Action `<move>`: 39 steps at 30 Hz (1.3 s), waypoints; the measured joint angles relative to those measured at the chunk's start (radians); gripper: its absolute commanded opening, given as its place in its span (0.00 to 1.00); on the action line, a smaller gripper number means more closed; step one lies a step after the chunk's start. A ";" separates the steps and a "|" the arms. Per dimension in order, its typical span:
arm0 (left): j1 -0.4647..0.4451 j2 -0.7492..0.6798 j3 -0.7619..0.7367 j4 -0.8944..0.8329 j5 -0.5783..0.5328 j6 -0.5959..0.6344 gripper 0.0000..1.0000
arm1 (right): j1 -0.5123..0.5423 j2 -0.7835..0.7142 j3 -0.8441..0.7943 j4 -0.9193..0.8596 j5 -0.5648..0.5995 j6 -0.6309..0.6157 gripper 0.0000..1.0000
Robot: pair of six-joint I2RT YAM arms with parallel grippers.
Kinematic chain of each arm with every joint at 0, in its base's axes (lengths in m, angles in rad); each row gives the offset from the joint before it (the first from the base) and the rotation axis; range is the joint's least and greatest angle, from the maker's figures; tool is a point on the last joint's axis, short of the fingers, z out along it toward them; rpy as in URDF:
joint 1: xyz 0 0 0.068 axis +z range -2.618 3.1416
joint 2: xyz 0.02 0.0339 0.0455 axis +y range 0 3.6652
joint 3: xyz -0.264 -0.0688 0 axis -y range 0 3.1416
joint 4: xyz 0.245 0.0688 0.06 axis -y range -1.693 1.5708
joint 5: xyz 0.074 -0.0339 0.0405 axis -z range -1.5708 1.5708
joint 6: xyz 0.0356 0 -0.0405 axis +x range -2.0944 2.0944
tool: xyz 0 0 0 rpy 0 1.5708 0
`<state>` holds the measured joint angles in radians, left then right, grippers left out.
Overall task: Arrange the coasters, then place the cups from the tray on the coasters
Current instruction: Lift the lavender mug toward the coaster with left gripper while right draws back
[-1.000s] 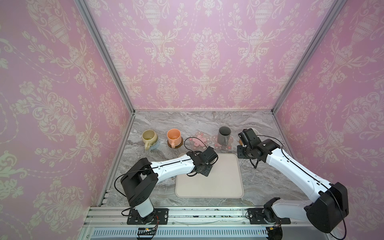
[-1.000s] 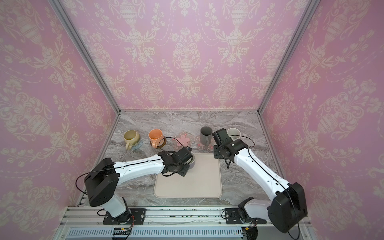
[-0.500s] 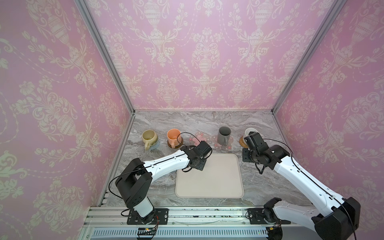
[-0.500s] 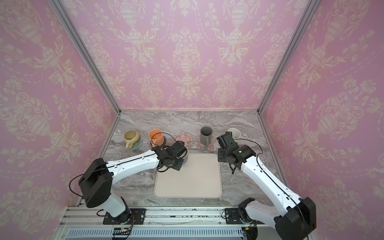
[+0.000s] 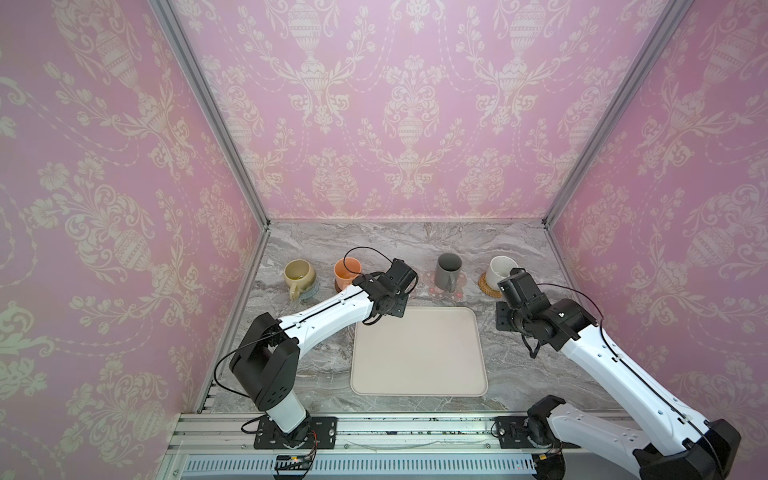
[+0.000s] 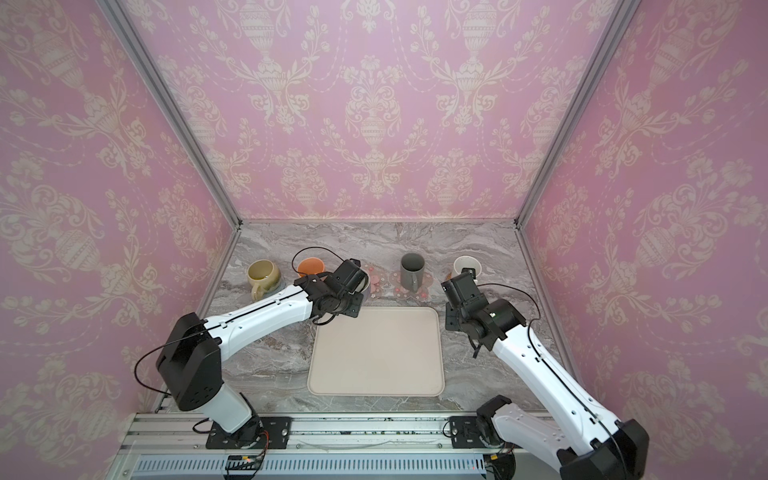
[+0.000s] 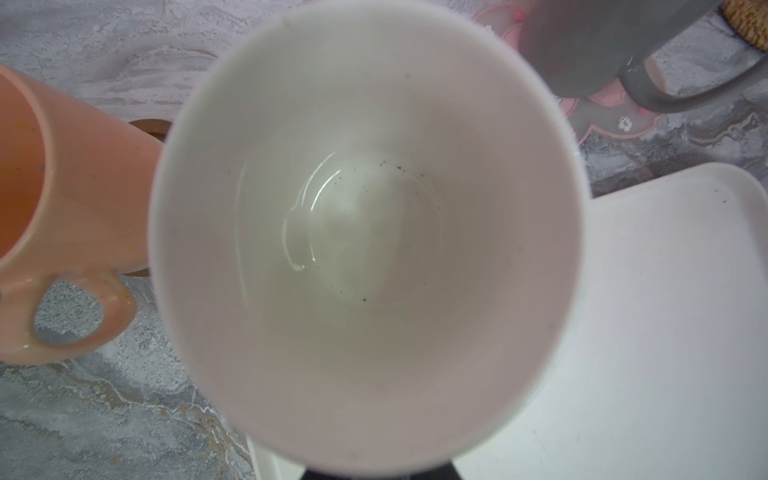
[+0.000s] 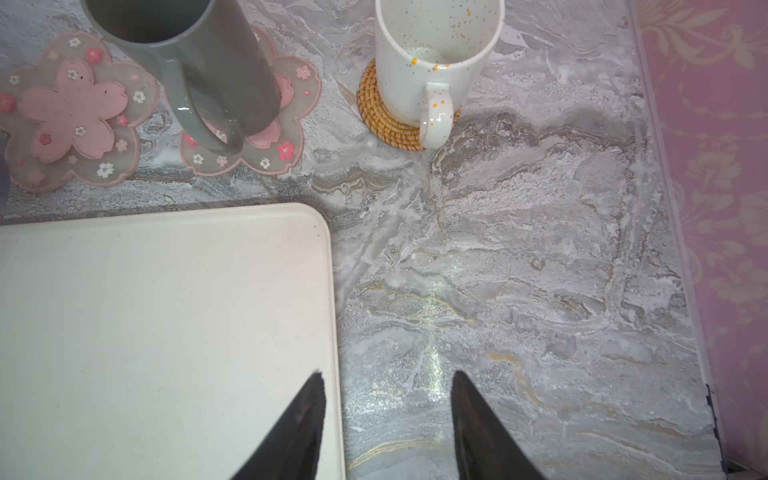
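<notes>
My left gripper [image 5: 401, 277] is shut on the lavender cup [image 7: 365, 232], whose white inside fills the left wrist view. It holds the cup at the empty pink flower coaster [image 8: 70, 108], between the peach cup [image 5: 347, 272] and the dark grey cup [image 5: 448, 272]; I cannot tell if it touches. The olive-yellow cup [image 5: 299, 274] stands on the blue-grey coaster [image 5: 312, 291]. The grey cup stands on the other pink coaster [image 8: 266, 141], and the white speckled cup [image 8: 432, 54] on the rattan coaster [image 8: 386, 120]. My right gripper [image 8: 386, 376] is open and empty beside the tray [image 5: 417, 353].
The tray holds nothing. The row of cups runs along the back of the marble table [image 5: 523, 357]. Pink papered walls with metal posts close in the left, right and back sides.
My left arm has carried the lavender cup from the middle of the tray's far side back towards the coaster row. My right gripper has drawn away from the white speckled cup, jaws slightly wider.
</notes>
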<state>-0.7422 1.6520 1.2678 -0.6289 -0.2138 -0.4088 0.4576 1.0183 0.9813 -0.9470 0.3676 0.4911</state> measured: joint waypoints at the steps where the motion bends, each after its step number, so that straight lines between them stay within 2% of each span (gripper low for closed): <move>1: 0.000 0.006 0.010 0.001 -0.003 0.000 0.00 | 0.000 -0.012 -0.002 -0.007 0.005 0.000 0.52; 16: 0.046 0.108 0.076 0.008 -0.006 0.022 0.00 | 0.000 -0.141 -0.033 -0.108 0.026 0.019 0.55; 39: 0.105 0.293 0.241 0.010 0.014 0.026 0.00 | 0.000 -0.064 -0.046 -0.034 0.026 0.025 0.56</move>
<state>-0.6369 1.9450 1.5093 -0.6186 -0.1997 -0.3824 0.4572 0.9539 0.9356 -0.9813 0.3935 0.5163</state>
